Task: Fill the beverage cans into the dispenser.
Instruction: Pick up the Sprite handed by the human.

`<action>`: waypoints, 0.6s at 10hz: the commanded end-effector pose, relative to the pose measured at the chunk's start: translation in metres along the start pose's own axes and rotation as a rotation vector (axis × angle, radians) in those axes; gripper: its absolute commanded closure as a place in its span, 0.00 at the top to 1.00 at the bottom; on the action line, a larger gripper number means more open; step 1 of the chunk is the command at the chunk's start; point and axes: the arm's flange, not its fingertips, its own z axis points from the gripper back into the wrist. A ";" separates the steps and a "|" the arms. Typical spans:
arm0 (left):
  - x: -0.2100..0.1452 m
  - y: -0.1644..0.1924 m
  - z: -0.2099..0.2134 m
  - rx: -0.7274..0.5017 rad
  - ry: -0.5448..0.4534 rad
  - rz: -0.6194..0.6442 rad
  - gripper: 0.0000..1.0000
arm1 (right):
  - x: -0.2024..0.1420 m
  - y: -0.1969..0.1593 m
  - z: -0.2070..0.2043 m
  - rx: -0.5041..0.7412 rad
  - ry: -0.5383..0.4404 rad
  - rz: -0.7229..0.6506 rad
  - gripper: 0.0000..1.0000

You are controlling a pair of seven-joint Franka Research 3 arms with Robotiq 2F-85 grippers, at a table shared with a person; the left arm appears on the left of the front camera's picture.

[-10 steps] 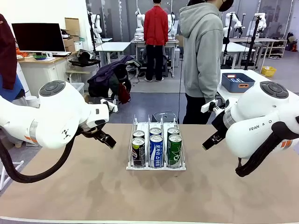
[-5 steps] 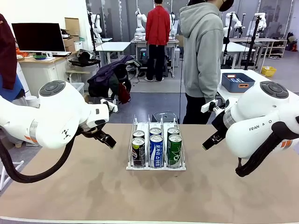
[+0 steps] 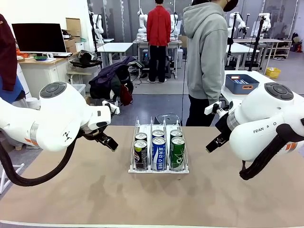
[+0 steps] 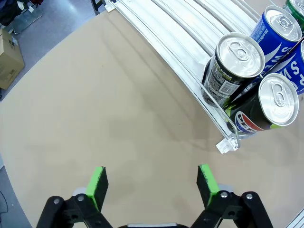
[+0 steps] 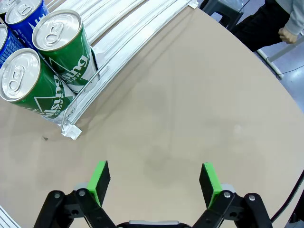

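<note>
The left tool (image 4: 152,183) hangs over the bare tabletop (image 4: 95,109). Its two green fingers (image 4: 98,179) are wide apart, with nothing between them. To its right stands the dispenser (image 3: 132,151), in between the two tools. It has three lanes, with two cans in each. The black cans (image 3: 140,155) are nearest the left tool, the blue cans (image 3: 158,154) are in the middle, and the green cans (image 3: 177,152) are nearest the right tool (image 5: 154,183). That tool is wide open too and holds nothing.
</note>
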 end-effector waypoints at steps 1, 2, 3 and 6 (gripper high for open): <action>-0.001 0.002 0.000 0.001 0.000 0.005 1.00 | 0.000 0.000 0.000 0.000 0.000 -0.001 1.00; 0.000 0.000 0.000 0.000 0.000 0.000 1.00 | 0.000 0.000 0.000 0.000 0.000 0.000 1.00; -0.004 -0.007 0.004 0.008 0.052 0.019 1.00 | 0.002 0.002 0.006 0.060 0.015 0.060 1.00; 0.001 -0.004 0.046 -0.106 0.062 -0.120 1.00 | 0.018 0.011 0.032 0.289 -0.024 0.168 1.00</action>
